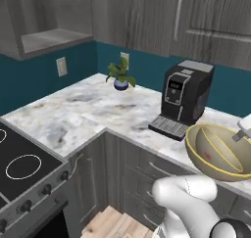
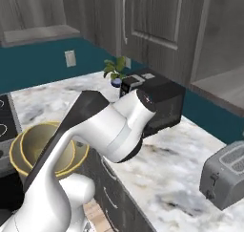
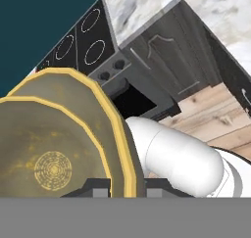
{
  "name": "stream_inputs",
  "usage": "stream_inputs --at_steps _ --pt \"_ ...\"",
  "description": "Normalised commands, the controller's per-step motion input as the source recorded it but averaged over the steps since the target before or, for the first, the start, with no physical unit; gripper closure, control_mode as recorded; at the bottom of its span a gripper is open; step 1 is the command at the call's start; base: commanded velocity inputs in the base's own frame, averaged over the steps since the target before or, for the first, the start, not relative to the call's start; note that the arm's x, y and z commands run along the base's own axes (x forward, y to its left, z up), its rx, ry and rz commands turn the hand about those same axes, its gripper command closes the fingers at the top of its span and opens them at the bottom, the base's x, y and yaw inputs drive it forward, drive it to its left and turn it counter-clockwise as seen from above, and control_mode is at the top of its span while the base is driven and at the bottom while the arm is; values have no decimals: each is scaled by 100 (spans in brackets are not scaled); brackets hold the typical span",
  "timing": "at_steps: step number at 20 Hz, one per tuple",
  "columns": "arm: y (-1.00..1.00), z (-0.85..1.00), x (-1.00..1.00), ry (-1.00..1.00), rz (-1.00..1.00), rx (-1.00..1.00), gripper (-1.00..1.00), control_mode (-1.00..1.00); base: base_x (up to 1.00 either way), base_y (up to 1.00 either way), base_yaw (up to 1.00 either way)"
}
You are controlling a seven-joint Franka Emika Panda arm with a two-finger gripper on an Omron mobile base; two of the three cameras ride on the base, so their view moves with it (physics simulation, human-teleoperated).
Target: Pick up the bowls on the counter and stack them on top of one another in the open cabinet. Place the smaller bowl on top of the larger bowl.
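Gripper (image 3: 126,189) almost closed, with the thin rim of the larger bowl (image 3: 73,90) pinched between the two dark fingertips. Smaller bowl (image 3: 49,154) nested inside the larger one, tipped steeply, with the larger one roughly upright and its opening up. Both held in the air at the near side of the counter (image 1: 88,109), in front of the grey drawers and right of the stovetop (image 1: 19,163). Open cabinet (image 1: 49,38) high at the far left, well apart from the bowls. On the counter, coffee machine (image 1: 184,97), small plant (image 1: 120,75) and, further right, toaster (image 2: 226,176).
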Motion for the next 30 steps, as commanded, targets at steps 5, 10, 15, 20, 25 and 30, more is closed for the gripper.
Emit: stream_inputs --at_steps 5,10,15,20,25,30 --pt "0 0 0 0 0 0 100 100 -11 11 45" --pt "0 0 0 0 0 0 100 100 -12 14 44" --pt "0 0 0 0 0 0 100 100 -12 13 45" --pt "0 0 0 0 0 0 100 100 -12 10 46" --pt "0 0 0 0 0 0 100 100 -9 6 46" --pt "0 0 0 0 0 0 100 100 2 2 6"
